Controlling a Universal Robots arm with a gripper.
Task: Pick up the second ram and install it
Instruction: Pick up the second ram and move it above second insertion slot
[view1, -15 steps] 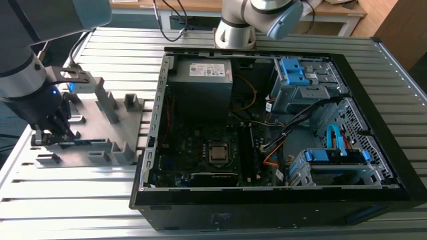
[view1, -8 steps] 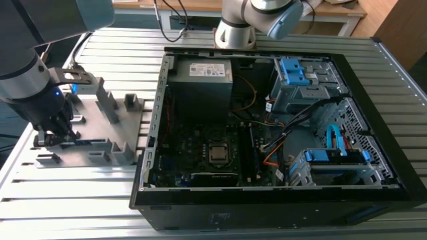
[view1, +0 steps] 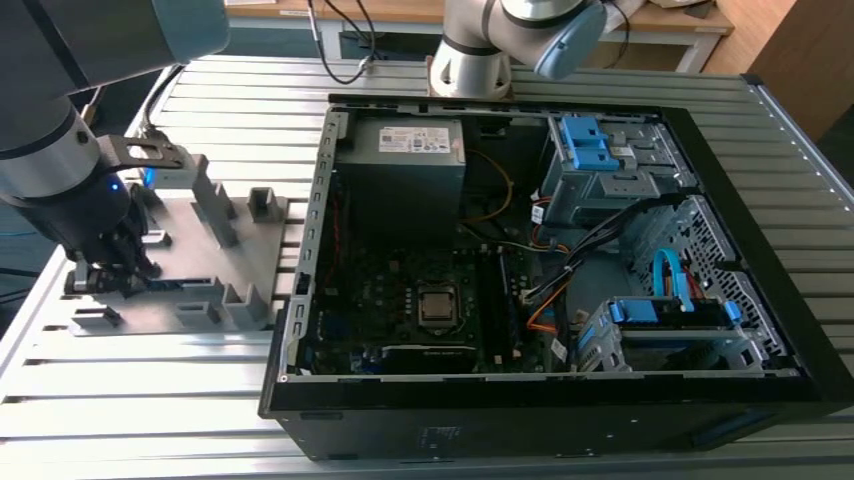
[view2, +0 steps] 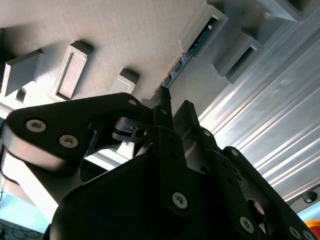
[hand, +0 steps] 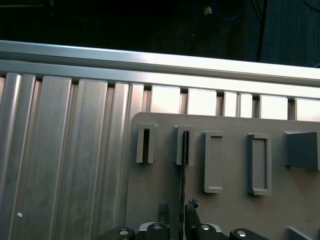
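The second ram (hand: 181, 172) stands on edge on the grey holder plate (hand: 150, 200), its far end in a slotted grey block (hand: 185, 146). In the second wrist view the ram (view2: 192, 47) runs as a thin dark strip toward the fingers. My gripper (hand: 177, 207) straddles its near end, one finger on each side, with a small gap showing on one side, so it is open. In the exterior view the gripper (view1: 114, 275) is lowered onto the plate (view1: 254, 255) at the exterior view's left, beside the open computer case (view1: 534, 410).
Several raised grey blocks (hand: 213, 162) and slots stand on the plate around the ram. The case holds a motherboard (view1: 434, 305), cables and blue drive brackets (view1: 587, 140). A second robot arm's base (view1: 470, 60) stands behind the case. The table is slatted aluminium (view1: 134, 400).
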